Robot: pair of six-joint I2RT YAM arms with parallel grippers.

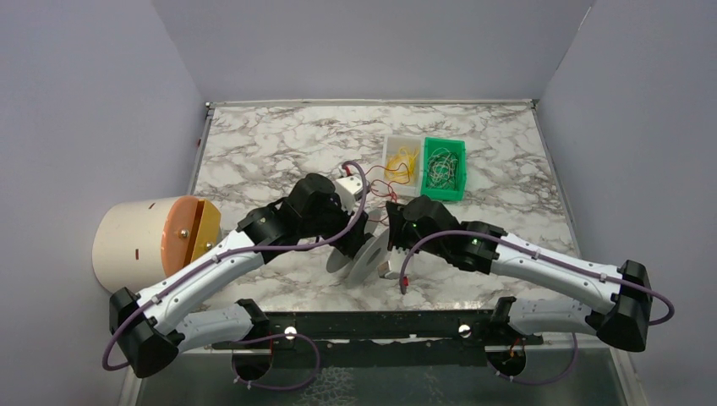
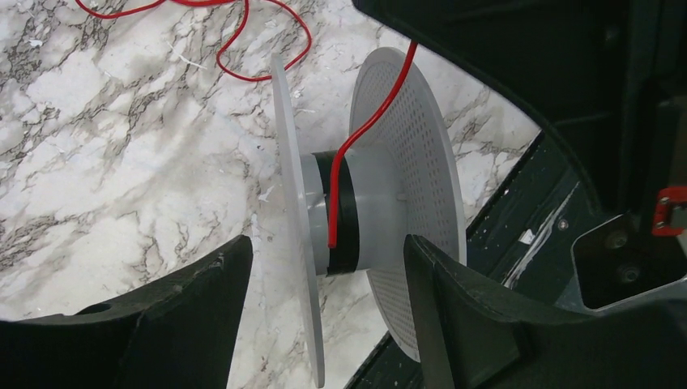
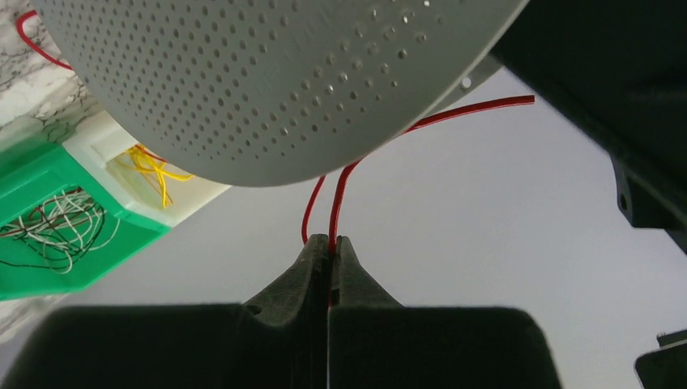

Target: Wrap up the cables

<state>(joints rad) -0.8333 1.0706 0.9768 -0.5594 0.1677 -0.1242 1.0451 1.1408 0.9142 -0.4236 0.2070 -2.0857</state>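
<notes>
A white spool (image 1: 365,255) with two wide flanges is up in the air over the middle of the table. Its hub (image 2: 369,207) carries a black band, and the thin red wire (image 2: 369,130) runs over it. My left gripper (image 2: 328,243) is open, its fingers (image 2: 202,316) astride the spool's lower part, with a gap showing at the left flange. My right gripper (image 3: 332,241) is shut on the red wire (image 3: 336,194) just beside the perforated flange (image 3: 275,81). Loose red wire (image 1: 385,180) loops on the table behind the spool. In the top view both grippers (image 1: 353,233) (image 1: 391,222) meet at the spool.
A clear bin of yellow wires (image 1: 401,159) and a green bin of pale wires (image 1: 444,167) stand at the back right. A cream cylinder with an orange end (image 1: 152,241) lies at the far left. A black rail (image 1: 380,326) runs along the near edge.
</notes>
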